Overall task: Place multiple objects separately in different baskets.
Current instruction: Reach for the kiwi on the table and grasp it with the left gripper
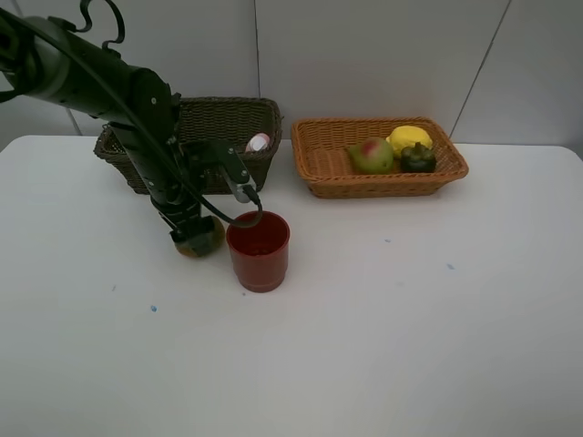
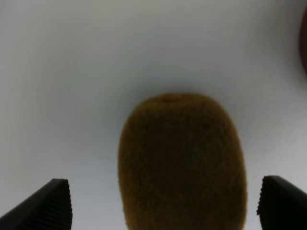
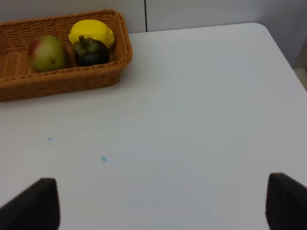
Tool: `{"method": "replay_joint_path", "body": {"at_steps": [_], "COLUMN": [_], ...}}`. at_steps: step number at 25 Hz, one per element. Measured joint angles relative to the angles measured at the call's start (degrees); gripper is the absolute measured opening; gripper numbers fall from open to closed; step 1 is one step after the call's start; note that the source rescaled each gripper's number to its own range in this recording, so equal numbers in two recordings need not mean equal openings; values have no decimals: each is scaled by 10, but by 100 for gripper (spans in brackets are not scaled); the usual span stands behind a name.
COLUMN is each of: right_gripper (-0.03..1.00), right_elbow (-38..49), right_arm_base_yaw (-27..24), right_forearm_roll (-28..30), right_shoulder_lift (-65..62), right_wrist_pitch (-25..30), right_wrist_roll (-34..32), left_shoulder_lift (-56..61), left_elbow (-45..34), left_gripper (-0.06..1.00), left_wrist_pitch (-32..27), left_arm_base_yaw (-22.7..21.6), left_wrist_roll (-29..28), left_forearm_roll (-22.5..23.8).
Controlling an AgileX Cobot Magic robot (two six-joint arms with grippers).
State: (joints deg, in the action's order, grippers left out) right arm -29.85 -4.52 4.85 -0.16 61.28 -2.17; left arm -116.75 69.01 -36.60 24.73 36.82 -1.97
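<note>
Right gripper (image 3: 163,203): hovering over bare table (image 3: 201,110) with fingers spread wide, holding nothing, well apart from all the loose items.
Left gripper (image 2: 163,203): hanging low over the kiwi (image 2: 182,160), fingers spread, one fingertip (image 2: 50,206) showing on each side and neither touching the fruit.
Key relation: the kiwi is lying between the open fingers, centred, its long axis running crosswise to the line between the tips, so closing would likely be pinching it across its narrow width; the left arm is by far the nearer.
Kiwi look: brown, fuzzy, oval, resting on the table just beside the cup (image 1: 259,250).
Cup: red, standing upright and empty-looking, not yet sorted.
Dark basket (image 1: 232,118): sitting behind the left arm; something white and pink (image 1: 259,142) is showing inside, too hidden to name surely.
Tan basket (image 1: 319,159): holding the pear (image 1: 371,156), lemon (image 1: 410,138) and mangosteen (image 1: 418,158), clustered together toward one end.
</note>
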Motion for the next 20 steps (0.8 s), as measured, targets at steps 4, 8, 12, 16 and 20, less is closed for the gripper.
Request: {"method": "replay_joint_path", "body": {"at_steps": [4, 8, 12, 16, 20], "right_gripper": [93, 93, 93, 93, 93], "right_elbow": [0, 0, 0, 0, 0], "right_arm_base_yaw": [0, 0, 0, 0, 0], "right_forearm_roll": [0, 0, 0, 0, 0], "right_shoulder_lift": [0, 0, 0, 0, 0], "right_wrist_pitch": [0, 0, 0, 0, 0], "right_wrist_roll": [0, 0, 0, 0, 0], "left_shoulder_lift": [-16, -24, -25, -25, -25], "left_elbow": [0, 0, 0, 0, 0], "left_gripper": [100, 100, 100, 98, 75], "left_wrist_pitch": [5, 9, 10, 10, 2], "left_arm_base_yaw": [0, 0, 0, 0, 0], "left_wrist_roll": [0, 0, 0, 0, 15], "left_forearm_roll": [-5, -6, -7, -7, -7]}}
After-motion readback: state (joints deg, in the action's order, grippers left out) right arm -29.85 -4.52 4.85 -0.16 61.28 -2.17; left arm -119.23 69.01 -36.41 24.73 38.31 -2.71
